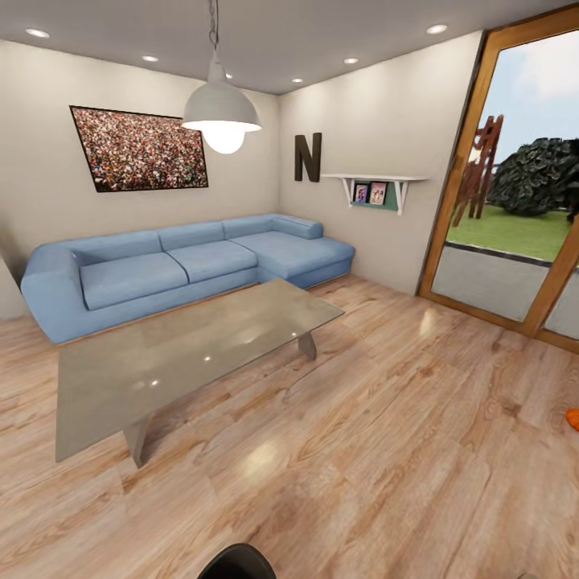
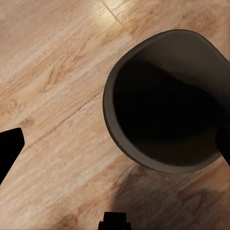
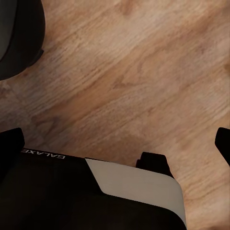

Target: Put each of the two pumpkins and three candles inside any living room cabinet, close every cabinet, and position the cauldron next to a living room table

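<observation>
The cauldron (image 2: 165, 103) is a dark round pot with an open mouth, standing on the wood floor below my left gripper (image 2: 117, 146). That gripper is open, its black fingertips (image 2: 9, 148) wide apart at the frame's sides. A curved dark rim, apparently the cauldron (image 1: 237, 563), shows at the head view's bottom edge. A sliver of an orange pumpkin (image 1: 572, 418) lies on the floor at the far right, cut by the frame. My right gripper (image 3: 115, 143) is open over bare floor, with nothing between its fingers. The table (image 1: 189, 354) is a low grey glass-topped one, ahead to the left. Cabinet and candles are out of view.
A blue corner sofa (image 1: 177, 265) stands behind the table against the far wall. A wood-framed glass door (image 1: 515, 209) fills the right wall. A pendant lamp (image 1: 221, 117) hangs over the table. My base (image 3: 96, 191) shows in the right wrist view. Open wood floor (image 1: 386, 450) spreads to the right of the table.
</observation>
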Motion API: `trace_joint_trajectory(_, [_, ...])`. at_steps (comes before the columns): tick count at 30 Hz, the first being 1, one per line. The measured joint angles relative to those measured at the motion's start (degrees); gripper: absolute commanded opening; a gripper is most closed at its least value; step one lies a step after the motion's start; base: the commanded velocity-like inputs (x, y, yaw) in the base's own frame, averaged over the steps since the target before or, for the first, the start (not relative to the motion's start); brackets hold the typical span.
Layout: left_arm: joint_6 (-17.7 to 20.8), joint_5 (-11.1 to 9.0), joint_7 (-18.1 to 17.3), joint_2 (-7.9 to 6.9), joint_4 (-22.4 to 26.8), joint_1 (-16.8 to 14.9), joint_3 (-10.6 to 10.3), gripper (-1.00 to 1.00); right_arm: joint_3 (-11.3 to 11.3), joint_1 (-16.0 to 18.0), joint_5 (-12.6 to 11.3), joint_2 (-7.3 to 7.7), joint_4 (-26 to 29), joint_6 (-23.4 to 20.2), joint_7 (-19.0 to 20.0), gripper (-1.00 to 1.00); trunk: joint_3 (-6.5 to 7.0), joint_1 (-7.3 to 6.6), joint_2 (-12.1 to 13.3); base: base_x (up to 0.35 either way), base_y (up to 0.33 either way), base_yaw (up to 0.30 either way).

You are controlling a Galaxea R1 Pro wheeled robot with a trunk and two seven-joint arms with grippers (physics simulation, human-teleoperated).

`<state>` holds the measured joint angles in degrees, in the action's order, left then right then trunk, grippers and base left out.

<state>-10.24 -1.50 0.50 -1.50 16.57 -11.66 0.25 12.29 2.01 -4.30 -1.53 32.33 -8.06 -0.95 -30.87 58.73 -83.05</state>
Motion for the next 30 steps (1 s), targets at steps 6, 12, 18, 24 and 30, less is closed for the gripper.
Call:
trace_joint_trajectory(6, [0.03, -0.02, 0.01, 0.00, 0.00, 0.00, 0.00, 1.00, 0.01, 0.00, 0.00, 0.00, 0.00, 0.00, 0.00, 1.00, 0.00, 0.00, 0.00, 0.000, -0.001, 0.037])
trace_joint_trajectory(12, [0.06, -0.02, 0.04, -0.01, 0.01, 0.02, 0.00, 1.00, 0.06, 0.01, 0.00, 0.00, -0.01, 0.00, 0.00, 1.00, 0.00, -0.02, 0.00, 0.091, 0.000, 0.189])
trace_joint_trajectory(18, [-0.01, -0.02, 0.05, 0.03, 0.02, 0.01, -0.01, 1.00, 0.06, 0.01, 0.00, -0.01, -0.01, 0.00, 0.00, 1.00, 0.00, -0.01, 0.00, 0.105, 0.000, 0.239])
trace_joint_trajectory(24, [-0.03, -0.02, 0.04, 0.04, 0.00, 0.00, 0.00, 1.00, 0.06, 0.00, 0.00, 0.00, 0.00, 0.00, 0.00, 1.00, 0.00, 0.00, 0.00, 0.006, 0.000, 0.060])
trace_joint_trajectory(30, [-0.03, -0.02, 0.05, 0.08, 0.00, 0.00, -0.01, 1.00, 0.08, 0.00, -0.02, -0.01, 0.00, 0.00, 0.00, 1.00, 0.00, 0.01, 0.00, -0.041, 0.000, 0.060])
